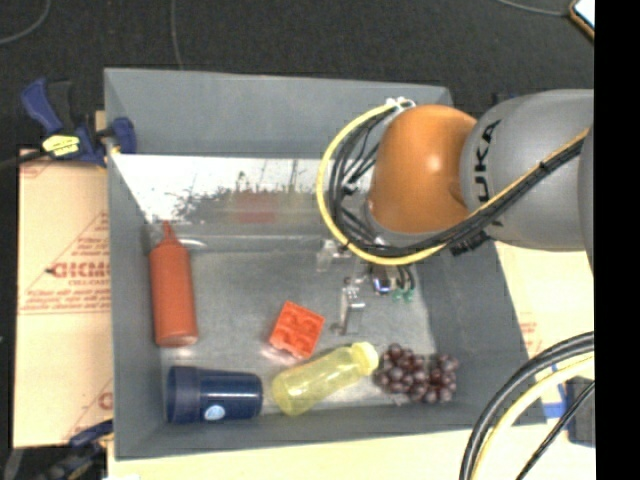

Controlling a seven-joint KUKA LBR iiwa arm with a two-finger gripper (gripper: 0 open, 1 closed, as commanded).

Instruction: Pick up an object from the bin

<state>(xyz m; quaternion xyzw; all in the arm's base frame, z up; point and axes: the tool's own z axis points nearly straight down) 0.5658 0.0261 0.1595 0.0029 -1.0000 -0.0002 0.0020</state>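
My gripper [350, 311] hangs under the arm's orange cover, over the bin floor right of centre. Just below and to its left lies a small orange toy block [296, 329] with studs, close to the gripper but apart from it. A clear yellow bottle [322, 377] lies on its side along the front wall, its cap pointing right. A bunch of dark purple grapes [417, 374] sits at the front right, next to the bottle's cap. Nothing shows in the gripper's grasp.
A red squeeze bottle [172, 293] lies along the left wall, nozzle towards the back. A dark blue cylinder [212, 394] lies in the front left corner. The arm and its cables cover the bin's back right part.
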